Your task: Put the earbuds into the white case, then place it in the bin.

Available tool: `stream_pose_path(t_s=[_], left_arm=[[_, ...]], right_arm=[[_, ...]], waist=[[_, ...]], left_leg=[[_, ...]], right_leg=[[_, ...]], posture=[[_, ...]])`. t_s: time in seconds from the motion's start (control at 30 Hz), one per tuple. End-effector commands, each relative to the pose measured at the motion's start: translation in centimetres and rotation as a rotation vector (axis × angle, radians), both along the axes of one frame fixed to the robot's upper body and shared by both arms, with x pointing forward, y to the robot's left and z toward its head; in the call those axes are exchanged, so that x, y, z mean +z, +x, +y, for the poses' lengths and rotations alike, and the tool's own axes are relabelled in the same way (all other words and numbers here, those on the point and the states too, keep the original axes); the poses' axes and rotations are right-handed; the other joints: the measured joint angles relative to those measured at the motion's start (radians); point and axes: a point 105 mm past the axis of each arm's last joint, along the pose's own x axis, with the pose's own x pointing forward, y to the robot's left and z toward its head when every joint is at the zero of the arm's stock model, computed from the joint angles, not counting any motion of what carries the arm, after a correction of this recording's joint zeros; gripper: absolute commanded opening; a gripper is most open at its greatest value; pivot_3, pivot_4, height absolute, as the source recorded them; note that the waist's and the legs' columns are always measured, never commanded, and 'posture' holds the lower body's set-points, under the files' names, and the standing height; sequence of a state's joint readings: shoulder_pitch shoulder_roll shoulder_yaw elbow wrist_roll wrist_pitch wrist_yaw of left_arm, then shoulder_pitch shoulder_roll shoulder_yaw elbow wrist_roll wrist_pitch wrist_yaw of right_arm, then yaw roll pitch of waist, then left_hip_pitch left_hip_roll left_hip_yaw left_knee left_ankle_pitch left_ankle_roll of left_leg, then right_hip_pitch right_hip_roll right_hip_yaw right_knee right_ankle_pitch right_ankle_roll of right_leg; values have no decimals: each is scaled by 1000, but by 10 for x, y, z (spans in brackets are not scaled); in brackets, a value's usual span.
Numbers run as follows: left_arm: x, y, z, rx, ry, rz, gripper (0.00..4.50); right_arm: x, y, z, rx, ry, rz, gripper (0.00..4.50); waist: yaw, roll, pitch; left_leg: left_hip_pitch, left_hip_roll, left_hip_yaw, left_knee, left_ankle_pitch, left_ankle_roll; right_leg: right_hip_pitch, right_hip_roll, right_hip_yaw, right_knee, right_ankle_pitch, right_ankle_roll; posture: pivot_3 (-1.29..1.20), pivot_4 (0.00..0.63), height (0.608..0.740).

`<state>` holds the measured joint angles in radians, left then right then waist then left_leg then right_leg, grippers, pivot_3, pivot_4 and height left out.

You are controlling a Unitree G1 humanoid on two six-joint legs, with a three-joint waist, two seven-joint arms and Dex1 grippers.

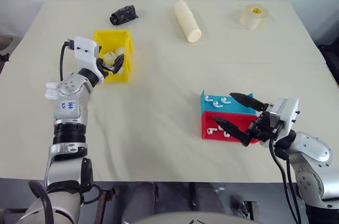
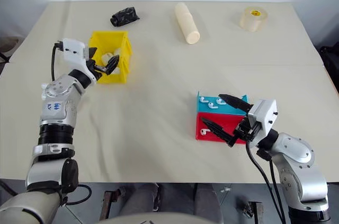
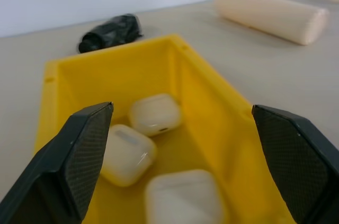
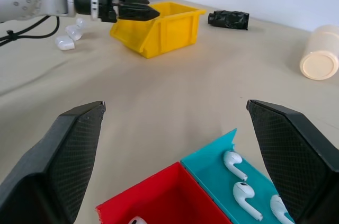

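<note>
The left gripper (image 1: 115, 65) hangs over the front lip of the yellow bin (image 1: 126, 38) on a cream table (image 1: 159, 102), its fingers (image 3: 79, 155) spread wide and empty. Three white cases (image 3: 155, 114) lie on the bin's floor below, closed as far as the wrist view shows. Three more cases (image 4: 70, 37) sit on the table beside that arm. Across the table, the right gripper (image 1: 239, 115) hovers with its fingers apart at the near edge of a red tray (image 1: 233, 122) and a blue tray (image 1: 235, 108) set side by side, where loose earbuds (image 4: 235, 164) lie. A black bundle (image 1: 123, 15), a cream cylinder (image 1: 187, 20) and a tape roll (image 1: 253, 16) lie at the far side.
</note>
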<state>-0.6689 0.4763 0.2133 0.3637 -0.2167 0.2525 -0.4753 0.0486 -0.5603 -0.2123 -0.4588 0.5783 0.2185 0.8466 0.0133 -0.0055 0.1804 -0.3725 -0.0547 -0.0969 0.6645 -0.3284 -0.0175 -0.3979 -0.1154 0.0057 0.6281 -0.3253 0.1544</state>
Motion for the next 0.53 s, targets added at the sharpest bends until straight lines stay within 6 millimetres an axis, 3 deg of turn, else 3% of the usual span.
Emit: stream_pose_path(t_s=[0.03, 0.2, 0.3, 0.4, 0.53], left_arm=[[17, -36, -9, -248, 65, -46, 4472], [-11, -94, -5, -538, 282, 68, 4472], [-31, -133, 8, -660, 427, 76, 4472], [-37, -138, 12, -651, 474, 85, 4472], [-36, -135, 3, -640, 445, 18, 4472]], right_arm=[[6, -1, -4, 9, -9, -35, 4500], [2, 0, -12, 34, -53, -19, 4500], [0, 1, -21, 71, -116, -11, 4500], [-2, 2, -29, 90, -151, -8, 4500], [-7, 4, -39, 110, -197, 6, 4500]], waist=[[-10, 0, 0], [-16, 0, 0], [-17, 2, -1], [-5, 2, 0], [11, 2, -1]], left_leg=[[0, 1, 0, 0, 0, 0], [0, 5, 0, -1, 0, 0], [1, 6, 2, -2, 0, 0], [2, 7, 1, -2, -1, 0], [3, 7, -1, -1, -1, 1]], right_leg=[[0, 0, 0, 0, 0, 0], [0, -1, 1, -1, 0, 0], [1, -1, 1, -4, 0, -1], [3, -1, 0, -7, -1, -2], [4, -1, 0, -7, -1, -2]], posture=[[0, 150, 740], [0, 150, 740], [0, 150, 740], [0, 150, 740], [0, 150, 740]])
